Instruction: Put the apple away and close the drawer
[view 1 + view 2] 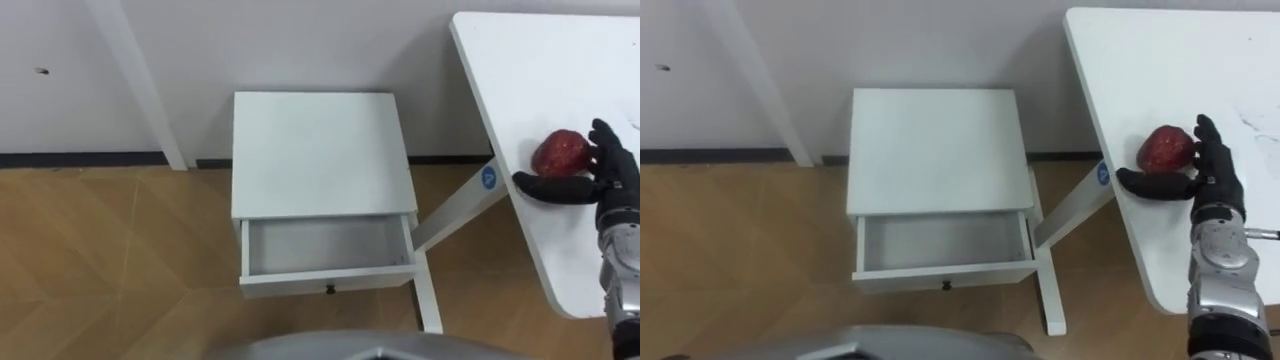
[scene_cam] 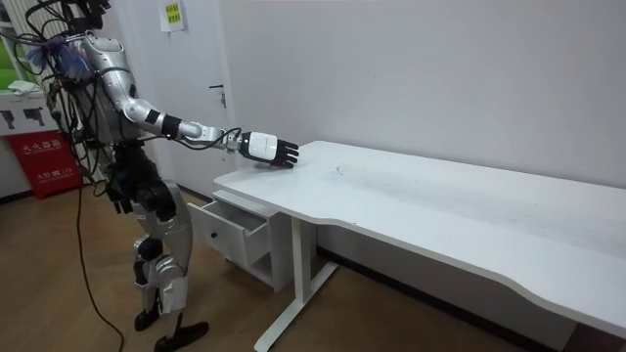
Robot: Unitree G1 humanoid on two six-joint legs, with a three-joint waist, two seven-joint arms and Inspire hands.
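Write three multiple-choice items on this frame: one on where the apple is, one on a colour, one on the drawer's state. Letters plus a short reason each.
1. Where is the apple?
A. on a chair
B. on the white table, at the right hand
C. on a shelf

2. What colour is the cabinet?
A. white
B. black
C. red

3. How is the drawer?
A. pushed shut
B. pulled open, nothing in it
C. pulled open, with the apple in it

Answers:
1 B: the apple lies on the table top near its edge, with the right hand's thumb on one side of it and its fingers on another.
2 A: the cabinet's top and front are white.
3 B: the drawer stands out from the cabinet's front and its bottom is bare.
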